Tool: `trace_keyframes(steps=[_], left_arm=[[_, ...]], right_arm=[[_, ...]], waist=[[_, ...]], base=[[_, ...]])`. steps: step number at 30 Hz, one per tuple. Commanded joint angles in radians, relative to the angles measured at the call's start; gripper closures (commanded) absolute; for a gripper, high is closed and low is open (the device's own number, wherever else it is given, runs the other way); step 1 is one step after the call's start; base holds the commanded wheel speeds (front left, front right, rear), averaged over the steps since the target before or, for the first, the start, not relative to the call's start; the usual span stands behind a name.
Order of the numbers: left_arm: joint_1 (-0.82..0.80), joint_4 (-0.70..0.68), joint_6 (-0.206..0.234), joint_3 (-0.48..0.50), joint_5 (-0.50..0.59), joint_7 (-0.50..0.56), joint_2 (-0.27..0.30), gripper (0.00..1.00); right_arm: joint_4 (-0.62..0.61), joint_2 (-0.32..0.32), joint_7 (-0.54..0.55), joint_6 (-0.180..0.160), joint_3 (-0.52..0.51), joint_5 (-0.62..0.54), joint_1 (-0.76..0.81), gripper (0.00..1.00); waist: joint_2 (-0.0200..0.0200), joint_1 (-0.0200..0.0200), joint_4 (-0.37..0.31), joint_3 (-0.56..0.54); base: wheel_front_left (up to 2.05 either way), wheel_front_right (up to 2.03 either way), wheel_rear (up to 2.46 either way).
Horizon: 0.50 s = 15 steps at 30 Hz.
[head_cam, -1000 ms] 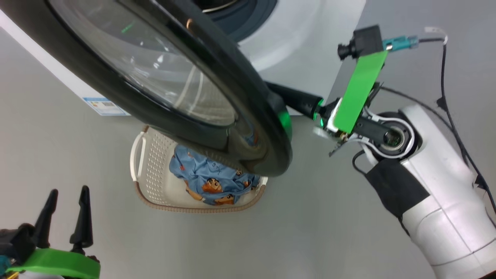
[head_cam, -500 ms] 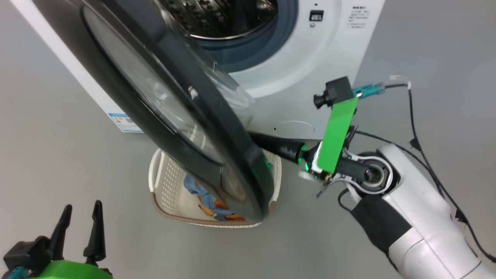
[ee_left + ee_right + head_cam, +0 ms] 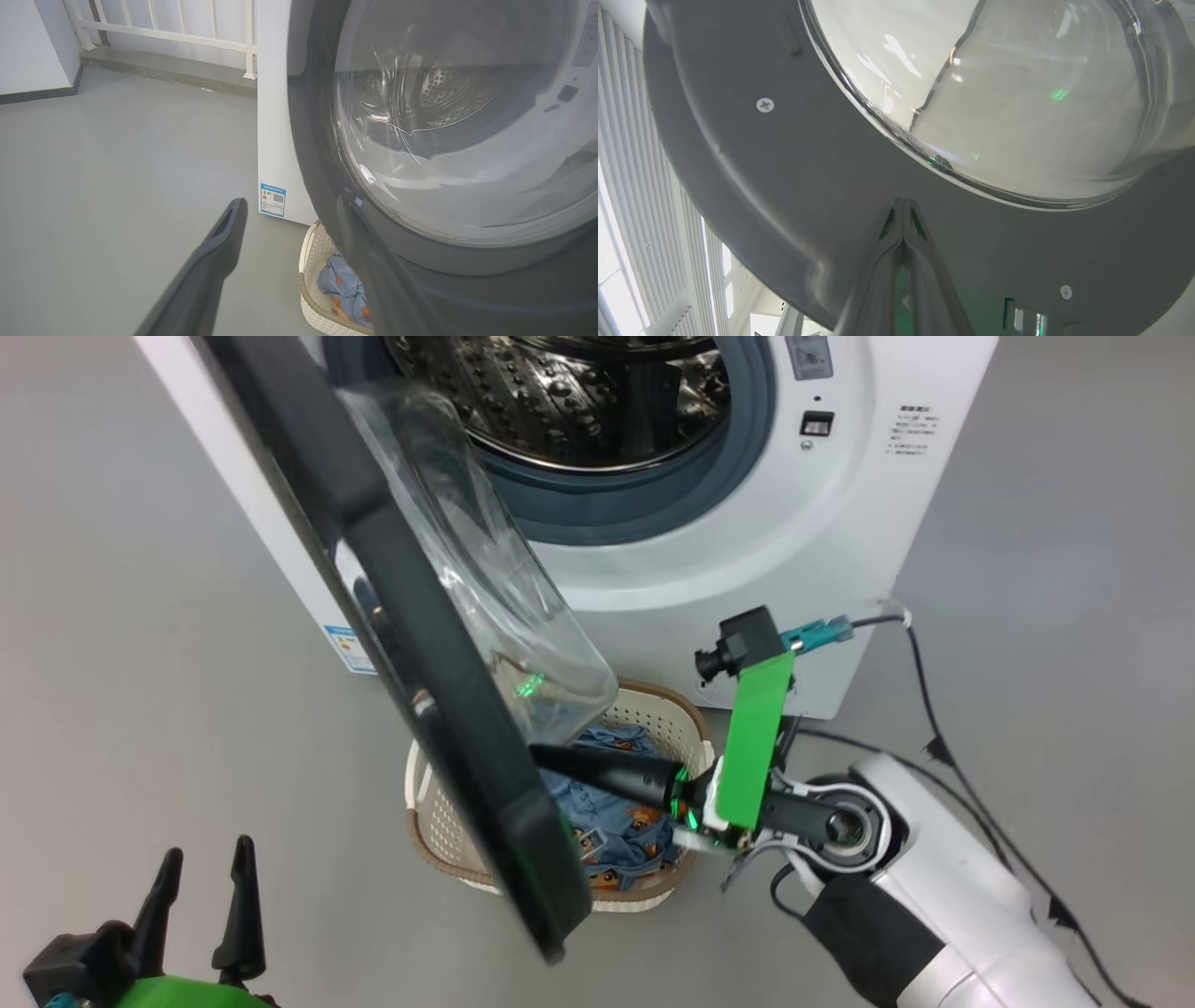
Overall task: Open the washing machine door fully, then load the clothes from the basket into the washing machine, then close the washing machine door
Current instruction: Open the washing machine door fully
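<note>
The washing machine (image 3: 840, 523) stands white with its steel drum (image 3: 579, 401) exposed. The washing machine door (image 3: 420, 644) hangs swung out, edge-on, with its clear glass bowl (image 3: 495, 597) facing the machine. My right gripper (image 3: 546, 758) is shut, its tips pressed against the door's dark grey inner frame (image 3: 808, 186) just below the glass (image 3: 1017, 93). Under the door sits the basket (image 3: 653, 695) holding the clothes (image 3: 616, 817), blue with cartoon prints. My left gripper (image 3: 201, 896) is open at the lower left, holding nothing; its fingers (image 3: 219, 247) point toward the door's outer face (image 3: 317, 140).
A black cable (image 3: 934, 709) runs from my right wrist camera back along my right arm. A blue label (image 3: 273, 199) marks the machine's front panel. A white railing (image 3: 163, 28) on a low step runs behind. Bare floor lies left of the basket (image 3: 306, 247).
The camera has shifted. The door has swung further out from the machine, from showing its outer face to edge-on, with my shut right gripper still against its inner side. The left gripper stays open.
</note>
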Motion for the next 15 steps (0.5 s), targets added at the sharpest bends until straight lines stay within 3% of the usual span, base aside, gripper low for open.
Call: trace_keyframes(steps=[1, 15], left_arm=[[-0.004, -0.018, -0.001, 0.038, 0.01, -0.006, 0.017, 0.0], [0.009, -0.017, -0.001, 0.037, 0.019, -0.006, -0.008, 0.0]], right_arm=[[-0.025, 0.037, 0.001, 0.007, 0.027, 0.011, 0.019, 1.0], [-0.029, 0.048, -0.042, 0.007, 0.115, 0.077, 0.036, 1.0]], waist=[[0.0, 0.0, 0.01, -0.009], [0.0, 0.0, 0.039, -0.039]], base=[[0.0, 0.0, 0.0], [0.0, 0.0, 0.0]])
